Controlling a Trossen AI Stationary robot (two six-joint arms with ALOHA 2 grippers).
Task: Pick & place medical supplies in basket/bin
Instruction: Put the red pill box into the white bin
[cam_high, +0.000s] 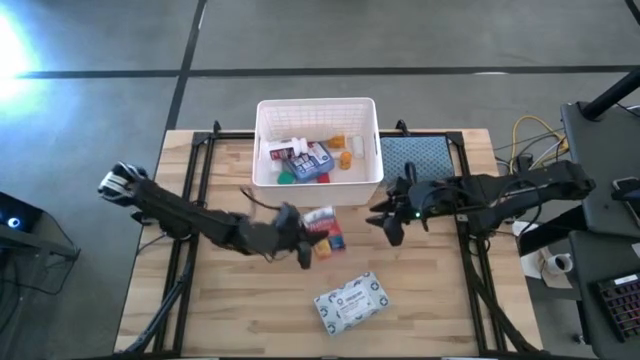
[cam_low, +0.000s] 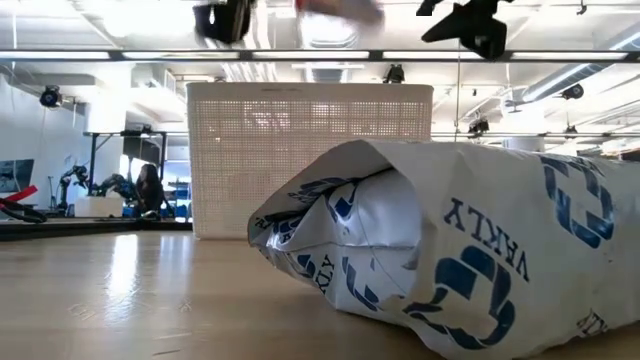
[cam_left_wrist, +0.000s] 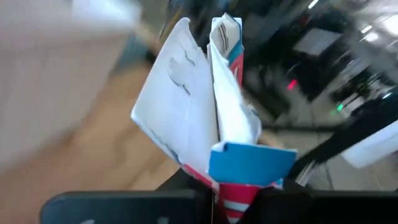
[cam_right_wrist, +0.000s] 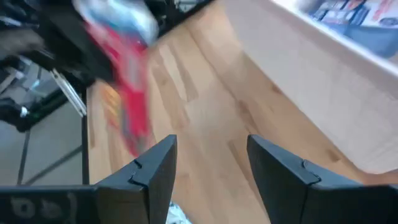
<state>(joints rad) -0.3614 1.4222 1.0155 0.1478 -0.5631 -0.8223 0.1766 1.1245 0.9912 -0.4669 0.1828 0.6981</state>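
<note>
From above, the left hand (cam_high: 303, 243) is clamped on a red-white-blue box (cam_high: 322, 228) just in front of the white basket (cam_high: 318, 110); the right hand (cam_high: 388, 222) waits beside it, part open and empty. At the left wrist, the box (cam_left_wrist: 211, 124) looks light, crumpled, crushable; hold its edge gently.

one basket (cam_high: 318, 112), one wipes packet (cam_high: 351, 301), two arms (cam_high: 200, 218)
</note>
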